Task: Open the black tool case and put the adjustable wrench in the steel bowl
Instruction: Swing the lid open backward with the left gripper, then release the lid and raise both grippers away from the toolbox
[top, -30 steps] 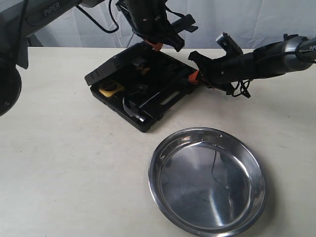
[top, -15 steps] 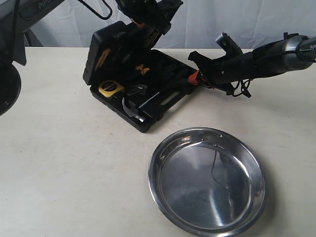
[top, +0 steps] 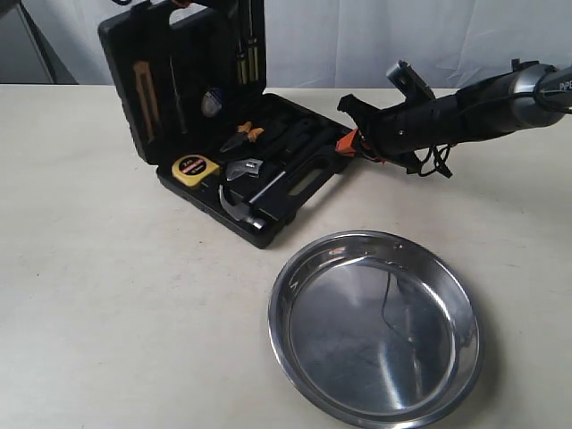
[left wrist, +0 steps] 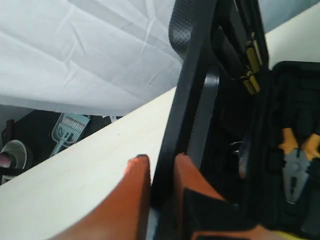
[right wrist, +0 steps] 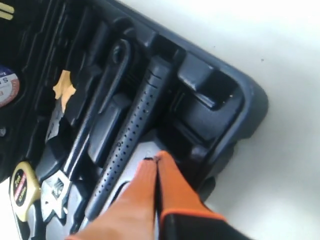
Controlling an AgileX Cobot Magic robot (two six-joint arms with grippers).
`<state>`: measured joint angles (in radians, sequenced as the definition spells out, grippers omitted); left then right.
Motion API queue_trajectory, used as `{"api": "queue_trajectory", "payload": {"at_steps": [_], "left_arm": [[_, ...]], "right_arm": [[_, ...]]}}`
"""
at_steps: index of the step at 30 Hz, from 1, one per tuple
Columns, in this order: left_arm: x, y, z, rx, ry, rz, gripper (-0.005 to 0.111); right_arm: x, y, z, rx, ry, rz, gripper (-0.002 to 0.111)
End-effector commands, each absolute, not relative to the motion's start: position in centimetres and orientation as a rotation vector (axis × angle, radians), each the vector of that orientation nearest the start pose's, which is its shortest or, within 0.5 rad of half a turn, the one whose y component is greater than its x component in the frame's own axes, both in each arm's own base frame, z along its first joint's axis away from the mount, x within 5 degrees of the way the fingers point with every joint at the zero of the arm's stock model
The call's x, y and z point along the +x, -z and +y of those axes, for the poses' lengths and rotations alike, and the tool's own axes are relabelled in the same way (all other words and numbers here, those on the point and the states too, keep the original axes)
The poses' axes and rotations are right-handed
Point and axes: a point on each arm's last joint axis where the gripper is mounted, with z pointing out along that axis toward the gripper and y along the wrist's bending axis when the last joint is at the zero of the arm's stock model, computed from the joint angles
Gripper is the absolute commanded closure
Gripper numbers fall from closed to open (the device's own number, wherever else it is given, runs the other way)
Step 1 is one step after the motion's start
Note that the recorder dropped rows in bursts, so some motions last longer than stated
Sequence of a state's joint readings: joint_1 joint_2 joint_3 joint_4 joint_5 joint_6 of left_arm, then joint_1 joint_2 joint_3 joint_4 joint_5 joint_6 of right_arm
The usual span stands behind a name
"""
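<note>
Black tool case [top: 308, 183] open on the table [top: 107, 295], lid standing upright; adjustable wrench [top: 243, 170] in the base tray.
Wrench lies in its recess between the yellow tape measure [top: 197, 167] and the hammer [top: 237, 201], silver head toward the tape measure. Steel bowl [top: 357, 340] sits on the table near the case's handle side, not touching it. Left end effector [left wrist: 161, 159]: orange fingers [left wrist: 137, 195] on either side of the lid's edge, clamped on it. Right end effector [right wrist: 156, 161]: fingers pressed together with nothing between them, tips at the base's corner beside the hammer's dotted handle.
</note>
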<state>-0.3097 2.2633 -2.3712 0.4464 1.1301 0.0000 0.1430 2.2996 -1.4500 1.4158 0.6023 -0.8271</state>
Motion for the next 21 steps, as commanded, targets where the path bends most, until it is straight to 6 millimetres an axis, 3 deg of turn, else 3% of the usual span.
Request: {"api": "queue_trajectory", "payload": {"at_steps": [1,13,18,21], "left_arm": [[49.4,-31.3,-8.9,0.336,-0.467,2.468,0.107],[50.0,-31.3,-5.7,0.255,-0.486,2.478,0.107],[50.1,-31.0,-6.6,0.208,-0.313,2.488,0.107],[50.2,-31.0,-7.3,0.168,-0.197,2.473,0.107]], "right_arm": [[44.4,-7.6,11.3,0.166,-0.955,2.566,0.109],[44.3,-7.6,11.3,0.162,-0.952,2.568,0.109],[44.6,-7.8,11.3,0.154,-0.952,2.559,0.109],[45.3,-9.8,11.6,0.045,-0.966,2.561,0.109]]}}
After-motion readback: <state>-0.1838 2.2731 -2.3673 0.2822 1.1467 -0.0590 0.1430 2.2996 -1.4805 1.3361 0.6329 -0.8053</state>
